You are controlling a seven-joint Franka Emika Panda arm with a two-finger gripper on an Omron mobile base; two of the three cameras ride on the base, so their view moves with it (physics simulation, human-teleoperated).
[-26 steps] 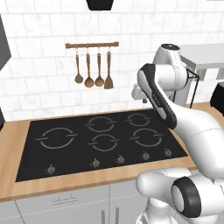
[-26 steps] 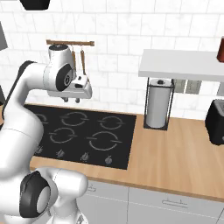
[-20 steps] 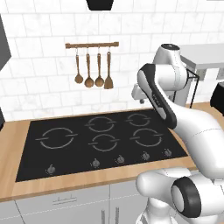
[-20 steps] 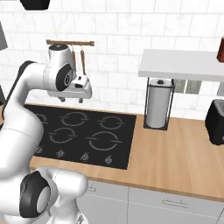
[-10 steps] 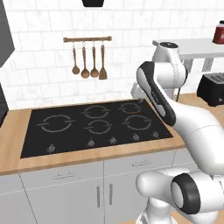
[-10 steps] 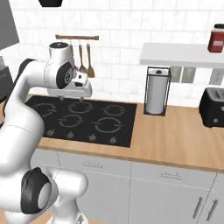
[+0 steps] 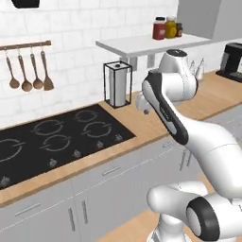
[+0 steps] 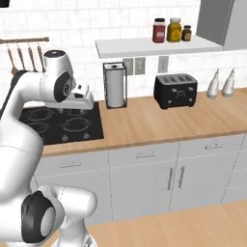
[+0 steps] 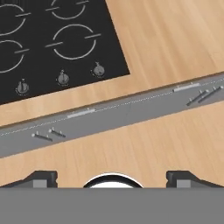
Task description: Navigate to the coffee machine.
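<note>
Coffee machine (image 7: 232,61) at far right edge of left base view, partly cropped. Gripper (image 9: 111,177) wide open, empty, above cooktop (image 9: 52,43) front edge. Toaster (image 8: 175,90) centre right.

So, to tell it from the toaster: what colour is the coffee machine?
Black; the coffee machine shows best in the left base view.

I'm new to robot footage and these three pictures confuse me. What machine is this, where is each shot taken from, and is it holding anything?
It is a white robot arm on a driving base, in a rendered kitchen. Two pictures come from cameras behind the arm, to its left and right; the third looks down from its hand. On the counter stand a paper towel holder, a black toaster and two white bottles, beside a black cooktop. The coffee machine it is heading for sits far right in the left view. The gripper is open and holds nothing.
</note>
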